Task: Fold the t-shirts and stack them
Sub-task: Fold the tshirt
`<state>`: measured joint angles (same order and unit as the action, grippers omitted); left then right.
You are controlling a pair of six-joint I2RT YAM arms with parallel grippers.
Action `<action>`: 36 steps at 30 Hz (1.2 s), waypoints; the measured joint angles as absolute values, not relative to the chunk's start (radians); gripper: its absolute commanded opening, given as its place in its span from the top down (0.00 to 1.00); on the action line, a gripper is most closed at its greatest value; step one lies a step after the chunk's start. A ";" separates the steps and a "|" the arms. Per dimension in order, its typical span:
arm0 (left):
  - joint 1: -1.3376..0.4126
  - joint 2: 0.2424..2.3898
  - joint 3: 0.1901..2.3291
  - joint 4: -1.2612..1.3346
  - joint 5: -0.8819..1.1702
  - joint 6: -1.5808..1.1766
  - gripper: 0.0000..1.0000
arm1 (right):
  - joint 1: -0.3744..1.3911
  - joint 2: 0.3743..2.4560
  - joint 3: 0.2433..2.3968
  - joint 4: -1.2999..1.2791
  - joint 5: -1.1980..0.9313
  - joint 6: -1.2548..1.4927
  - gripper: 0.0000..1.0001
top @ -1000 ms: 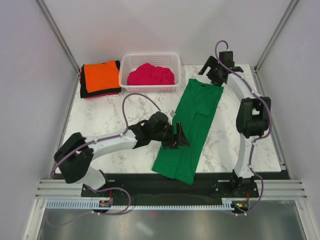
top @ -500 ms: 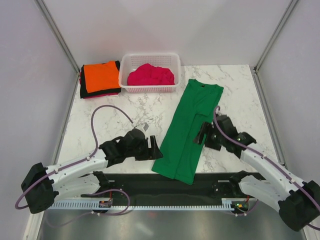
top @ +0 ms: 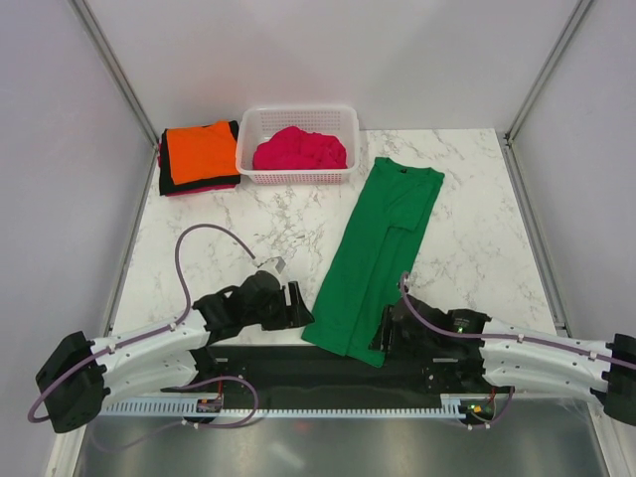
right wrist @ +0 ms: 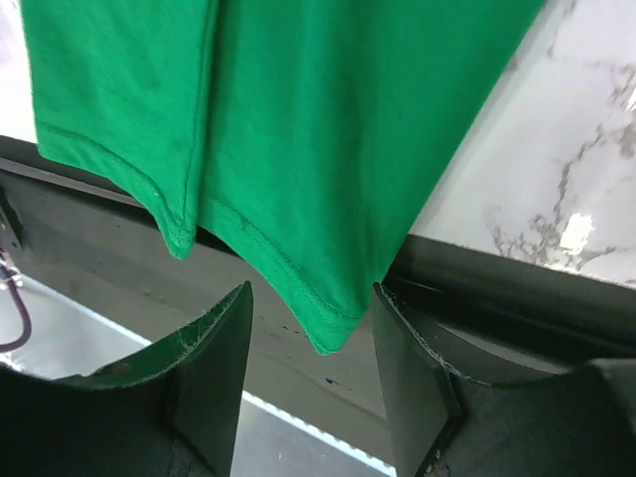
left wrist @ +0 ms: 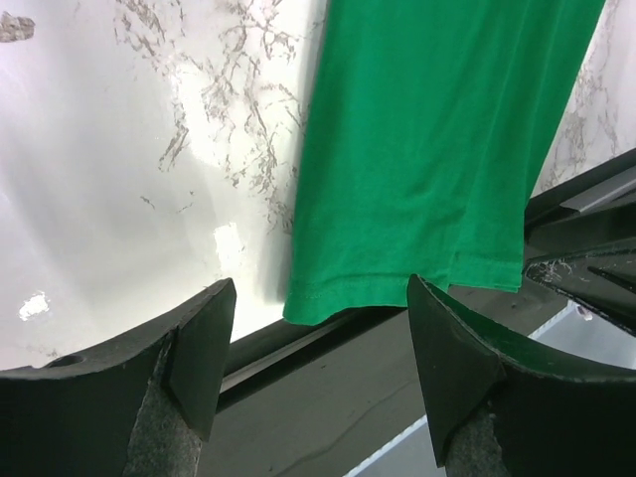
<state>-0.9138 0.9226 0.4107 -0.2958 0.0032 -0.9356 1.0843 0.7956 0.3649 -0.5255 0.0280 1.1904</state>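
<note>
table (top: 467, 229): green shirt (top: 383, 248) flat, hem overhanging near edge | basket (top: 295, 176) left of its collar, holding pink shirt (top: 300, 149) | orange shirt (top: 202, 151) farther left | left gripper (top: 298, 301) spread, empty, beside hem's left corner | right gripper (top: 383, 333) spread, empty, at hem's right corner

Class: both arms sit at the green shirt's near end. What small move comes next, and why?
Probably ease the left gripper and right gripper forward and close them: both are open, each framing a corner of the green t-shirt's overhanging hem, gripping nothing.
</note>
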 measured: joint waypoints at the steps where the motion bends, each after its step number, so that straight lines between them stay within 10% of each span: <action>1: -0.914 0.926 0.398 -0.279 0.008 -0.939 0.24 | 1.111 0.800 0.361 -0.524 0.046 1.211 0.41; 19: -0.914 1.053 0.306 -0.046 0.092 -0.981 0.47 | 1.283 0.878 0.301 -0.438 0.210 1.407 0.61; 27: -0.914 1.090 0.303 0.007 0.116 -1.002 0.97 | 1.294 0.879 0.301 -0.437 0.210 1.417 1.00; 36: -0.916 1.000 0.411 -0.160 0.129 -1.008 0.98 | 1.325 0.843 0.469 -0.625 0.278 1.424 1.00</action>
<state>-0.9161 1.0004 0.4107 -0.1596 0.1287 -1.0084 1.3254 0.8433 0.4690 -0.6247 0.2783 1.4239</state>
